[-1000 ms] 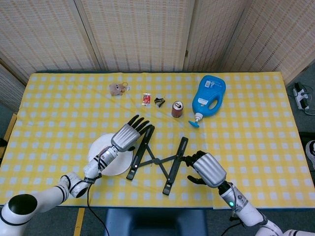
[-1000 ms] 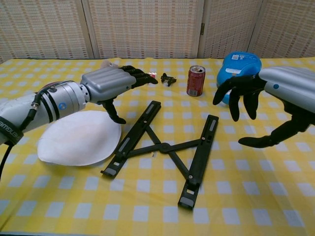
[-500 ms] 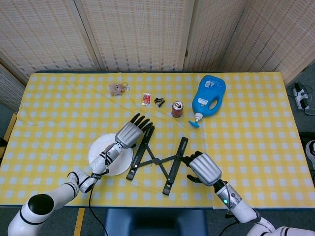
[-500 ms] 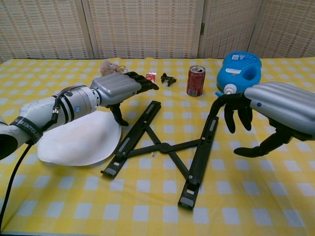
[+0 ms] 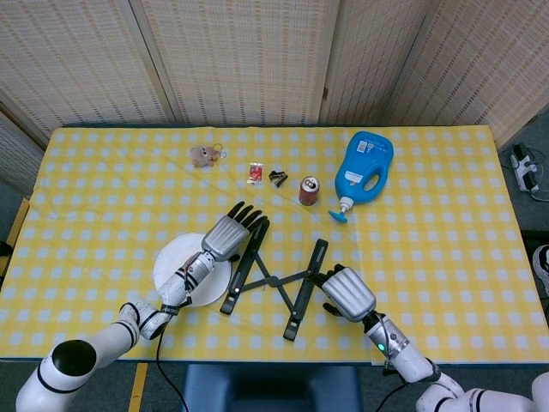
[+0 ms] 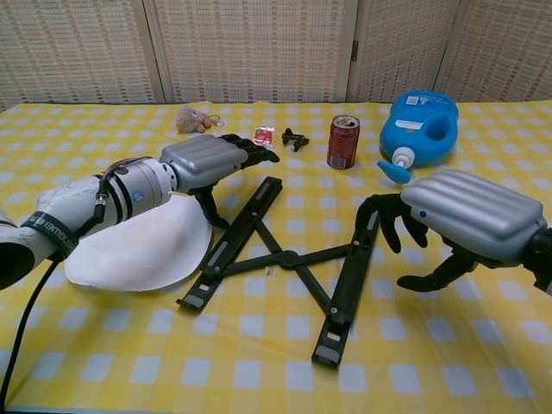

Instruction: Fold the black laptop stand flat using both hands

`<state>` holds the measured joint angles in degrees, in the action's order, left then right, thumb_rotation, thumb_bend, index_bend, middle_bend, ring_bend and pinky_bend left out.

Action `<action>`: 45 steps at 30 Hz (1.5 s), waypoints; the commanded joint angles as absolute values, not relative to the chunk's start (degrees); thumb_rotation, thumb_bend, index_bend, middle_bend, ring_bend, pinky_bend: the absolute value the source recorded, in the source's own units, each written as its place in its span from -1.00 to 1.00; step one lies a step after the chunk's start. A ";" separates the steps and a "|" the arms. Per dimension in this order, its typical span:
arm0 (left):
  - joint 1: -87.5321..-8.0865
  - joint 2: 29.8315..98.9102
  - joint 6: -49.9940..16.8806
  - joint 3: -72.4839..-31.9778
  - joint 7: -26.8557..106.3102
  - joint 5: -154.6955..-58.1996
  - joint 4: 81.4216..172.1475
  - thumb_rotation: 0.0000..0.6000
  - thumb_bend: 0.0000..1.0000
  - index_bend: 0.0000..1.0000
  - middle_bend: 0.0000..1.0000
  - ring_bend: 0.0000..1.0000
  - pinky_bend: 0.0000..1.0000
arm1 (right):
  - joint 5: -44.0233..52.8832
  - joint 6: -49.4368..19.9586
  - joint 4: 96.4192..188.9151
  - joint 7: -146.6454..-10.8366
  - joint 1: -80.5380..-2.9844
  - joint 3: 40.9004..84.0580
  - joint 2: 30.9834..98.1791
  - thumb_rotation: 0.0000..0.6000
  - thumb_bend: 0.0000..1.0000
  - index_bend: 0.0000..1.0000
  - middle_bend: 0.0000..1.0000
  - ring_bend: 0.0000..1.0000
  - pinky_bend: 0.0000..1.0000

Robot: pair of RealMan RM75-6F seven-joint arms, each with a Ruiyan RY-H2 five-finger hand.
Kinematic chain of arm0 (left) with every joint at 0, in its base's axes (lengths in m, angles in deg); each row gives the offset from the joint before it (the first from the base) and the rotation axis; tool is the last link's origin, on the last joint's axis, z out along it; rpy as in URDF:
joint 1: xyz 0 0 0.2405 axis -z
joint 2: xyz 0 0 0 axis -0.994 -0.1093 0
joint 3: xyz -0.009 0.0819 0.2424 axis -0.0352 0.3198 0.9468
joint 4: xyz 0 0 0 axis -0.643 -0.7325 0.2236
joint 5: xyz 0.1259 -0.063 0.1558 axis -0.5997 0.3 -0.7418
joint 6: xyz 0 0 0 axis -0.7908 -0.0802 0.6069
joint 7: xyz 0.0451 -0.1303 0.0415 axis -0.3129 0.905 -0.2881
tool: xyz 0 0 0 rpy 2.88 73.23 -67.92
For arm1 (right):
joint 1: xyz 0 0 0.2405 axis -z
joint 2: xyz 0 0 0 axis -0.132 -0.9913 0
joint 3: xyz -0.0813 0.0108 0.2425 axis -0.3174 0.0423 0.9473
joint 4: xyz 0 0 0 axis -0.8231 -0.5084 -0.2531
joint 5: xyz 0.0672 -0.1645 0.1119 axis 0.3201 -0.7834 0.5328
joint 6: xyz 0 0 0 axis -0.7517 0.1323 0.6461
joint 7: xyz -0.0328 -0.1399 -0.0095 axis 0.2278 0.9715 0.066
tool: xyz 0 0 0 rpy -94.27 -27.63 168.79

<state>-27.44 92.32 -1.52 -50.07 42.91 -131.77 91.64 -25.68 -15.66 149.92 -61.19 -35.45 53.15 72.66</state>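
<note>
The black laptop stand [image 5: 273,279] lies spread open on the yellow checked cloth, two long rails joined by crossed links [image 6: 289,257]. My left hand [image 5: 230,233] hovers low over the far end of the left rail, fingers stretched out and thumb pointing down beside the rail [image 6: 207,159]. It holds nothing. At the outer side of the right rail is my right hand [image 5: 345,293], its fingers curved down by the rail's far end and its thumb held apart [image 6: 461,216]. I cannot tell whether the fingertips touch the rail.
A white plate [image 5: 176,257] lies just left of the stand, under my left forearm. Behind the stand are a soda can [image 6: 343,141], a blue detergent bottle [image 6: 423,128], a black clip [image 5: 278,178], a red packet [image 5: 255,172] and a small plush toy [image 5: 202,155].
Both hands have come down and closer to the stand. The right hand moved left to the right rail; the left hand sank toward the left rail. The stand has not moved.
</note>
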 commanded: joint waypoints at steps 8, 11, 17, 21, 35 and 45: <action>-28.09 91.46 -1.58 -50.02 43.21 -130.81 93.98 1.00 -0.66 -0.89 -0.81 -1.00 -1.00 | -26.37 -15.94 142.87 -59.69 -36.72 53.22 77.47 1.00 -0.52 -0.30 0.14 0.23 0.00; -28.13 91.22 -1.48 -50.06 43.29 -130.57 94.57 1.00 -0.66 -0.89 -0.81 -1.00 -1.00 | -26.68 -16.08 141.31 -59.30 -37.14 53.27 78.72 1.00 -0.52 -0.30 0.14 0.23 0.00; -28.24 91.06 -1.39 -50.18 43.20 -130.08 95.15 1.00 -0.66 -0.89 -0.81 -1.00 -1.00 | -27.40 -16.45 138.17 -57.85 -37.99 53.36 81.23 1.00 -0.52 -0.30 0.14 0.23 0.00; -28.33 90.88 -1.27 -50.07 43.23 -129.94 95.33 1.00 -0.66 -0.89 -0.81 -1.00 -1.00 | -27.54 -16.38 136.65 -57.28 -38.35 53.20 82.28 1.00 -0.52 -0.30 0.14 0.23 0.00; -28.60 90.65 -1.08 -49.49 44.31 -129.98 96.12 1.00 -0.67 -0.89 -0.81 -0.99 -1.00 | -28.03 -16.82 131.24 -56.32 -39.60 53.11 85.85 1.00 -0.52 -0.30 0.14 0.23 0.00; -28.61 89.76 0.00 -49.52 45.60 -129.47 98.84 1.00 -0.67 -0.89 -0.81 -0.99 -1.00 | -28.72 -18.04 128.79 -55.16 -40.52 53.46 88.21 1.00 -0.52 -0.29 0.13 0.23 0.00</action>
<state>-28.62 89.87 -0.14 -49.49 45.54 -129.56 98.67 -28.68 -18.01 128.89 -55.27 -40.45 53.44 88.12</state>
